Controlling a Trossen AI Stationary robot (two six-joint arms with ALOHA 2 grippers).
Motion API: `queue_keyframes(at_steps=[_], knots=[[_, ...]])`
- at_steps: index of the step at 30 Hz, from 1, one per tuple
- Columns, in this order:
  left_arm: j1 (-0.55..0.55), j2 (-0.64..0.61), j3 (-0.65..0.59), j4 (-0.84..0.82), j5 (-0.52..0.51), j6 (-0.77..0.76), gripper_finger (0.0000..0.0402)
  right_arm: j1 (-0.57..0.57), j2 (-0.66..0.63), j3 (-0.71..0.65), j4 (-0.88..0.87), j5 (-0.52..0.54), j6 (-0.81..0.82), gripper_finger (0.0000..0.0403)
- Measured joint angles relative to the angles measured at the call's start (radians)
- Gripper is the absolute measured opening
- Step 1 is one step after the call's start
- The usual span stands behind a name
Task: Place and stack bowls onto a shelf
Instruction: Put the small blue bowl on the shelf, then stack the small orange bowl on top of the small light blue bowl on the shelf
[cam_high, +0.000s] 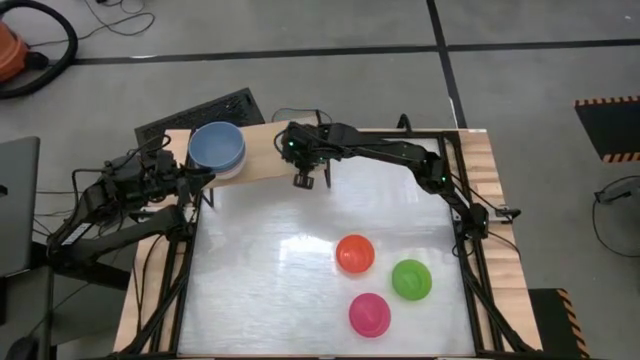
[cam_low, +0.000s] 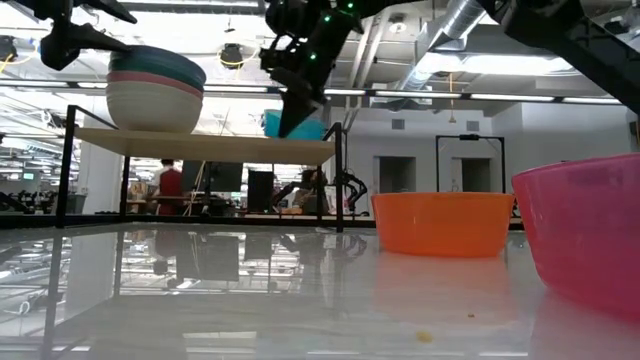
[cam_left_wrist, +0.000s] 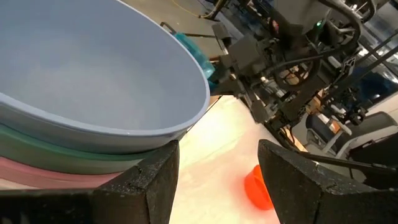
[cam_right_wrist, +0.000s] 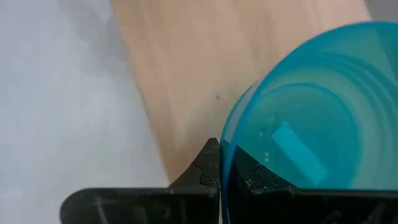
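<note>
The shelf (cam_high: 262, 158) is a light-wood board on black legs at the table's far left. On its left end stands a stack of large bowls (cam_low: 155, 90) with the light blue one (cam_high: 217, 146) on top. My left gripper (cam_left_wrist: 217, 180) is open beside the stack's rim, nothing between its fingers. My right gripper (cam_right_wrist: 221, 171) is over the shelf's right end, shut on the cyan bowl (cam_right_wrist: 311, 112), which my arm hides in the high view. The red (cam_high: 354, 253), lime green (cam_high: 411, 279) and magenta (cam_high: 368, 314) bowls stand on the white tabletop. My right gripper pinches the cyan bowl's rim (cam_right_wrist: 225, 149), one finger inside the bowl and one outside. The fingers come from above, pointing down. The bowl is mouth up, its base at the shelf board (cam_low: 300, 128); whether it rests on the board I cannot tell.
The shelf's middle (cam_right_wrist: 186, 62), between the stack and the cyan bowl, is bare wood. A black floor mat lies beyond the table's far edge. The three small bowls stand together at the table's near right. A person (cam_low: 170, 185) shows in the room behind.
</note>
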Motion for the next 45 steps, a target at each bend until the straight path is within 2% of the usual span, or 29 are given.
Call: queue_keyframes(at_steps=[8, 16, 20, 23, 27, 31, 37, 42, 45], knots=[[0.0, 0.0, 0.0, -0.002, -0.001, 0.006, 0.0204, -0.002, 0.004, 0.001, -0.047, 0.008, 0.006, 0.0029], [0.0, 0.0, 0.0, 0.003, 0.002, 0.033, 0.0204, 0.003, 0.002, 0.016, -0.065, 0.09, 0.003, 0.0136], [0.0, 0.0, 0.0, 0.002, 0.002, 0.038, 0.0204, 0.0, -0.014, 0.014, -0.062, 0.097, 0.0, 0.0188], [0.0, 0.0, 0.0, 0.002, 0.002, 0.041, 0.0204, 0.001, -0.054, 0.017, -0.053, 0.098, 0.0, 0.0212], [0.0, 0.0, 0.0, 0.003, 0.002, 0.052, 0.0204, 0.014, -0.154, 0.019, -0.066, 0.1, 0.015, 0.0217], [0.0, 0.0, 0.0, 0.004, 0.019, 0.052, 0.0204, 0.04, -0.268, 0.018, -0.173, 0.099, 0.161, 0.0209], [0.0, 0.0, 0.0, 0.004, 0.031, 0.052, 0.0204, 0.097, -0.363, -0.009, -0.548, 0.085, 0.453, 0.02], [0.0, 0.0, 0.0, 0.004, 0.035, 0.052, 0.0204, 0.214, -0.478, -0.227, -0.518, 0.066, 0.652, 0.0199], [0.0, 0.0, 0.0, 0.004, 0.035, 0.052, 0.0204, 0.291, -0.558, -0.414, -0.552, 0.073, 0.797, 0.0199]])
